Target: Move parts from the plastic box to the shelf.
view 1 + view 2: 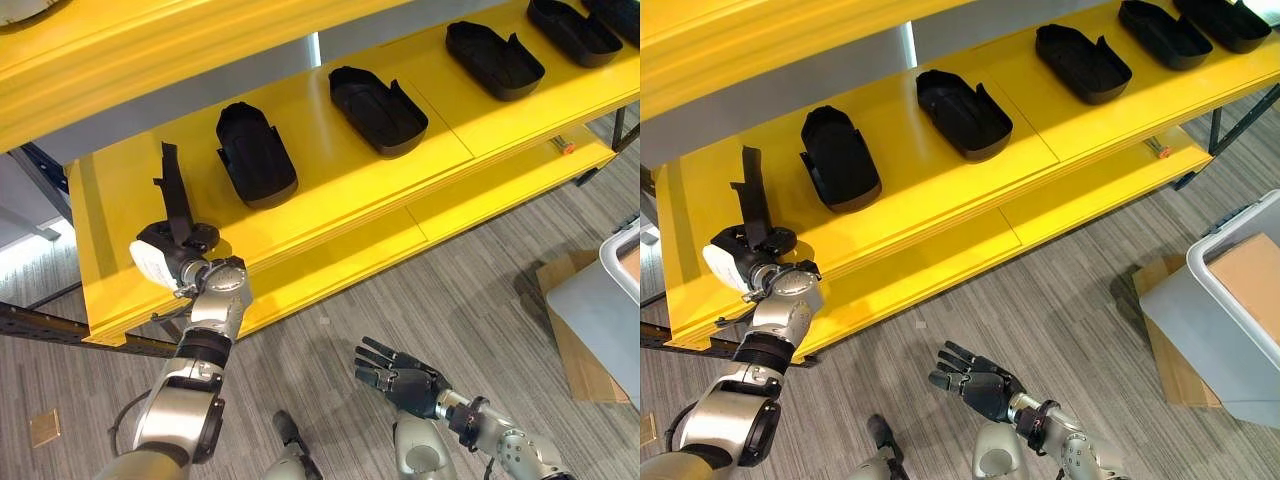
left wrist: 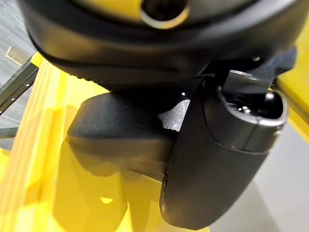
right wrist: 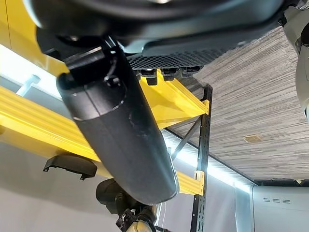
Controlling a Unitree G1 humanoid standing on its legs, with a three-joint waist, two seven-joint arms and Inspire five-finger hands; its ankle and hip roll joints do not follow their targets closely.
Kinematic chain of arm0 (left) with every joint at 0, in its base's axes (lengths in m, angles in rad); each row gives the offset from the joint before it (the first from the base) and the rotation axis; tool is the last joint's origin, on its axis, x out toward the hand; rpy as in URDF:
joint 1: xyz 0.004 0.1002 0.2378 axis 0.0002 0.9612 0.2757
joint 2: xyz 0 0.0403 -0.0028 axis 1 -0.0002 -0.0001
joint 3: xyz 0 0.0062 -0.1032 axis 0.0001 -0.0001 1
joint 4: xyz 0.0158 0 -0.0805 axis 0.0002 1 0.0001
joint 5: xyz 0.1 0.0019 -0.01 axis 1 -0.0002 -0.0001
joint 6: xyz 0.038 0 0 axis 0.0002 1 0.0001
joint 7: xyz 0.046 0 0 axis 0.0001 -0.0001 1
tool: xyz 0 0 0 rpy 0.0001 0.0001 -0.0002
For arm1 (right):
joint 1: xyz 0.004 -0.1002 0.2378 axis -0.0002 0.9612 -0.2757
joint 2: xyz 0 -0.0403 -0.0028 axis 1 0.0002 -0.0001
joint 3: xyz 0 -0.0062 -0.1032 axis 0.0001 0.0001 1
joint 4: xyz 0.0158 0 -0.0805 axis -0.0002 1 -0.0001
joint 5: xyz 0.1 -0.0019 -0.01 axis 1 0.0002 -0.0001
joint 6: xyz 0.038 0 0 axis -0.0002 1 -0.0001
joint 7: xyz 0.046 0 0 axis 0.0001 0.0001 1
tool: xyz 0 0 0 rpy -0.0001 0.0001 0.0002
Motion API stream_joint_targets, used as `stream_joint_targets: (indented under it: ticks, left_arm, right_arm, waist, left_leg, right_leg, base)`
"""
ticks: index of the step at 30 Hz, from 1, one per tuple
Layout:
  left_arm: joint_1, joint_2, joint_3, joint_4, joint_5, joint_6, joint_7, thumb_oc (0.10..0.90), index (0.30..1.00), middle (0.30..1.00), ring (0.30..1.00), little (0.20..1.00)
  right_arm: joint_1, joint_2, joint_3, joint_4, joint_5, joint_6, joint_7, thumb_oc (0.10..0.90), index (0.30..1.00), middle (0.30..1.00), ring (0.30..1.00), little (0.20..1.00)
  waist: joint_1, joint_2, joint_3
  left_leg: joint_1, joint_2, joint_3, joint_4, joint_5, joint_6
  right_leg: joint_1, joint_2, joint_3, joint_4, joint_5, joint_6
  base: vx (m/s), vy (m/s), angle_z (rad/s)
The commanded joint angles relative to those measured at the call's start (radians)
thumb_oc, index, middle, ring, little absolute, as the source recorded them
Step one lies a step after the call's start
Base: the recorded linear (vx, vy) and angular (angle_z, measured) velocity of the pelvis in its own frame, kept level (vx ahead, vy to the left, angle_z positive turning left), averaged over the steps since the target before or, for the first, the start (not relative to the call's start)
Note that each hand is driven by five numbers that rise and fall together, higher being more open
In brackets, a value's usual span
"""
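- the yellow shelf [image 1: 330, 215] already carries a row of black parts: one beside the left robot hand [image 1: 255, 155], the next further along [image 1: 378, 110], a third [image 1: 493, 60], a fourth and a fifth [image 1: 573, 32] toward the far right end.
- the left robot hand [image 1: 172, 250] is at the shelf's left end with its fingers curled round a narrow black part [image 1: 176, 195] that stands up from the grip, just beside the first seated part. in the left wrist view the thumb [image 2: 217, 159] is closed over a dark piece [image 2: 120, 140] that sits low over the yellow board; i cannot tell whether it touches.
- the right robot hand [image 1: 395, 375] hangs over the grey floor [image 1: 420, 290], well apart from the shelf, fingers spread and holding nothing.
- the plastic box [image 1: 1240, 300] stands at the right edge on the floor, with a brown sheet [image 1: 1255, 280] inside it and flat cardboard [image 1: 1165, 350] under it. whether more parts remain inside i cannot tell.
- judged from this, the task is well along: five parts placed, and one more in the act of being set down at the left end. what is left is to release this part and, if the box still holds any, fetch the rest.
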Motion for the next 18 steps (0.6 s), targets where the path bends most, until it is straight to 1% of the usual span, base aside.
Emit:
stream_joint_targets:
  ticks: [1, 3, 7, 12, 13, 15, 18]
  left_arm:
    - [-0.141, 0.154, 0.010, 0.035, 0.014, -0.008, 0.066, 0.400, 0.300, 0.300, 0.300, 0.300]
    - [-0.165, 0.169, 0.004, 0.051, 0.021, 0.001, 0.070, 0.400, 0.300, 0.300, 0.300, 0.300]
    - [-0.260, 0.227, -0.037, 0.114, 0.064, 0.035, 0.088, 0.400, 0.300, 0.300, 0.300, 0.300]
    - [-0.344, 0.290, -0.088, 0.145, 0.080, 0.113, 0.127, 0.400, 0.300, 0.300, 0.300, 0.300]
    - [-0.348, 0.295, -0.092, 0.149, 0.082, 0.119, 0.128, 0.400, 0.300, 0.300, 0.300, 0.300]
    - [-0.378, 0.334, -0.119, 0.189, 0.093, 0.166, 0.130, 0.400, 0.300, 0.300, 0.300, 0.300]
    - [-0.401, 0.355, -0.135, 0.211, 0.071, 0.189, 0.150, 0.400, 0.300, 0.300, 0.300, 0.300]
  right_arm:
    - [-0.033, 0.040, 0.023, -0.157, 0.068, -0.034, 0.055, 0.900, 1.000, 1.000, 1.000, 1.000]
    - [-0.040, 0.038, 0.028, -0.163, 0.073, -0.039, 0.049, 0.900, 1.000, 1.000, 1.000, 1.000]
    - [-0.060, 0.022, 0.040, -0.176, 0.100, -0.049, 0.040, 0.900, 1.000, 1.000, 1.000, 1.000]
    - [-0.079, 0.017, 0.052, -0.166, 0.118, -0.079, 0.045, 0.900, 1.000, 1.000, 1.000, 1.000]
    - [-0.080, 0.018, 0.053, -0.164, 0.119, -0.081, 0.047, 0.900, 1.000, 1.000, 1.000, 1.000]
    - [-0.088, 0.020, 0.068, -0.150, 0.122, -0.099, 0.053, 0.900, 1.000, 1.000, 1.000, 1.000]
    - [-0.098, 0.021, 0.080, -0.147, 0.132, -0.115, 0.052, 0.900, 1.000, 1.000, 1.000, 1.000]
  waist:
    - [-0.016, -0.059, -0.025]
    - [-0.018, -0.060, -0.016]
    - [-0.026, -0.068, 0.012]
    - [-0.022, -0.076, 0.048]
    - [-0.022, -0.076, 0.049]
    - [-0.018, -0.077, 0.060]
    - [-0.012, -0.079, 0.069]
  left_leg:
    - [-0.039, 0.004, -0.048, 0.069, -0.033, -0.017]
    - [-0.047, 0.003, -0.046, 0.070, -0.034, -0.018]
    - [-0.070, 0.001, -0.036, 0.072, -0.039, -0.017]
    - [-0.107, -0.004, -0.036, 0.089, -0.047, -0.014]
    - [-0.108, -0.005, -0.036, 0.089, -0.048, -0.014]
    - [-0.117, -0.010, -0.035, 0.094, -0.053, -0.010]
    - [-0.126, -0.014, -0.038, 0.099, -0.058, -0.006]
  right_leg:
    - [-0.055, 0.076, -0.003, 0.089, -0.083, -0.082]
    - [-0.066, 0.075, 0.001, 0.090, -0.082, -0.081]
    - [-0.101, 0.075, 0.011, 0.092, -0.075, -0.080]
    - [-0.136, 0.069, 0.014, 0.096, -0.066, -0.077]
    - [-0.137, 0.069, 0.014, 0.095, -0.066, -0.077]
    - [-0.141, 0.062, 0.015, 0.087, -0.059, -0.074]
    - [-0.145, 0.057, 0.014, 0.081, -0.053, -0.071]
  base:
    - [-0.06, 0.027, -0.03]
    - [-0.06, 0.018, -0.03]
    - [-0.09, 0.005, -0.02]
    - [-0.09, -0.002, 0.00]
    - [-0.04, 0.011, -0.01]
    - [-0.06, 0.010, 0.01]
    - [-0.05, -0.010, 0.00]
